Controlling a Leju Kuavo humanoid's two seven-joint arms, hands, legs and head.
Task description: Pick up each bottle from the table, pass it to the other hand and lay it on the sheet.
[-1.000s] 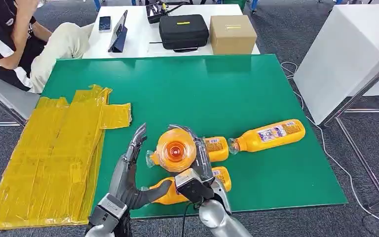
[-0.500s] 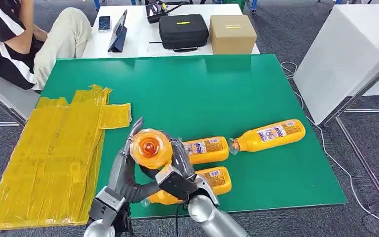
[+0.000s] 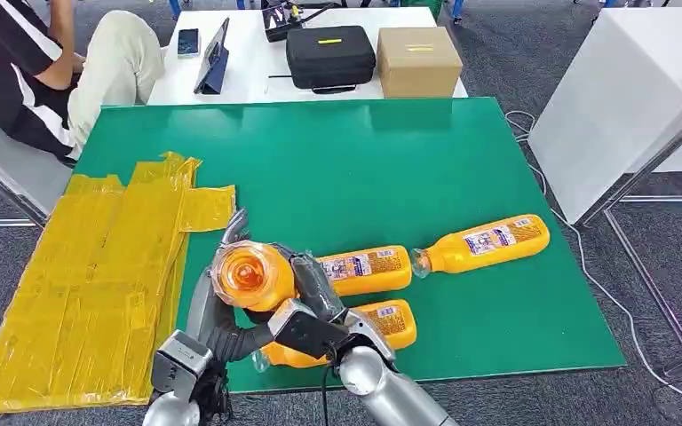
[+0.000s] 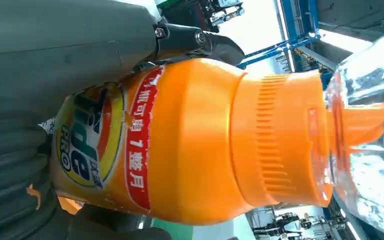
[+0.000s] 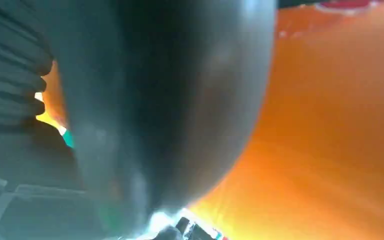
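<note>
My right hand (image 3: 306, 306) grips an orange detergent bottle (image 3: 250, 275) and holds it upright above the near edge of the green table (image 3: 391, 160), its cap end toward the head camera. My left hand (image 3: 216, 306) is right beside the bottle with its fingers reaching up along its far side; the left wrist view has the bottle lying against the palm, but I cannot tell whether those fingers have closed on it. I judge this the handover step. Next the left hand must take a firm hold before the right lets go, then carry the bottle to the yellow sheet (image 3: 98, 275). Three more bottles (image 3: 484, 241) lie on the table.
</note>
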